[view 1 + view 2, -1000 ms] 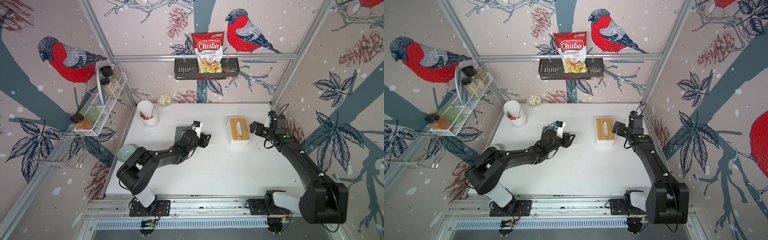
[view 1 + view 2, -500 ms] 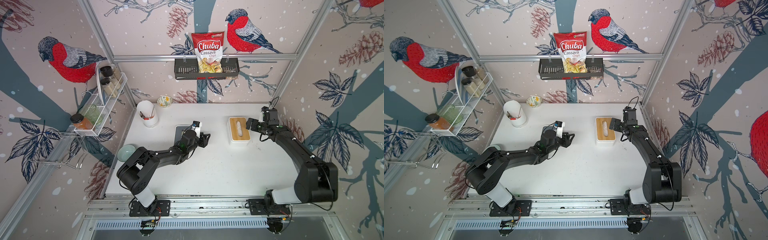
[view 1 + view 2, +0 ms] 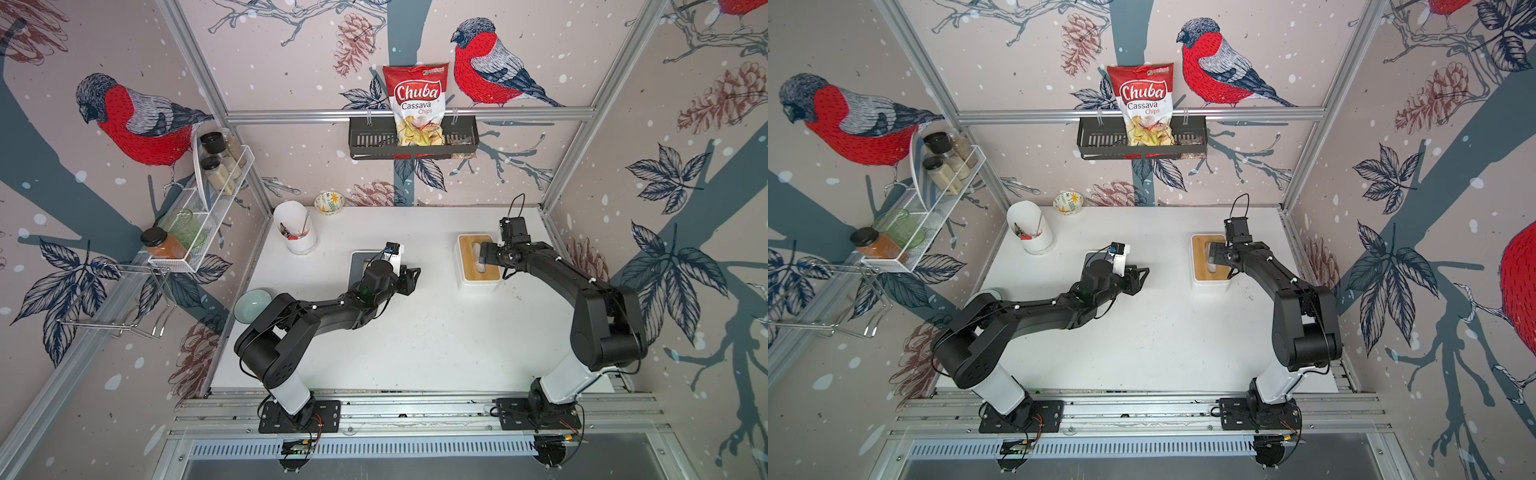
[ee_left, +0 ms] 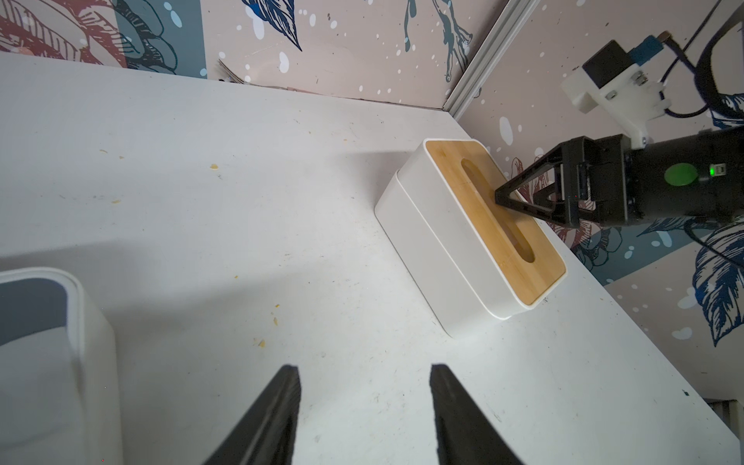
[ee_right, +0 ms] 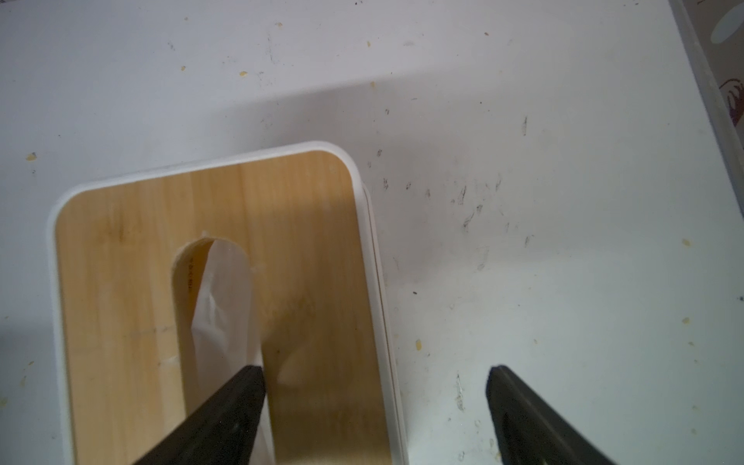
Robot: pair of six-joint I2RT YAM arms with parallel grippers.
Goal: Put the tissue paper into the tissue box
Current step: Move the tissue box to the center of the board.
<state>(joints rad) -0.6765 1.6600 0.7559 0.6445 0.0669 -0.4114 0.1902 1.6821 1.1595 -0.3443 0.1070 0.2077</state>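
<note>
The tissue box (image 3: pixel 473 283) (image 3: pixel 1209 283) is white with a bamboo lid (image 5: pixel 120 282) and stands at the right of the table. White tissue paper (image 5: pixel 219 298) lies inside the lid's oval slot, below the lid's surface. My right gripper (image 3: pixel 486 255) (image 5: pixel 376 372) hovers open just over the lid. One of its fingers (image 5: pixel 241 386) is above the slot, the other past the box's edge above the table. My left gripper (image 3: pixel 409 280) (image 4: pixel 364 368) is open and empty at mid-table, pointing toward the box (image 4: pixel 435 249).
A white and grey container (image 3: pixel 363 262) (image 4: pixel 40 342) sits beside my left wrist. A white utensil holder (image 3: pixel 296 232), a patterned small bowl (image 3: pixel 329 203) and a teal bowl (image 3: pixel 252 305) stand along the left side. The back wall is behind the box.
My right gripper has swung leftward from beside the box to over its lid. The left arm has not moved.
</note>
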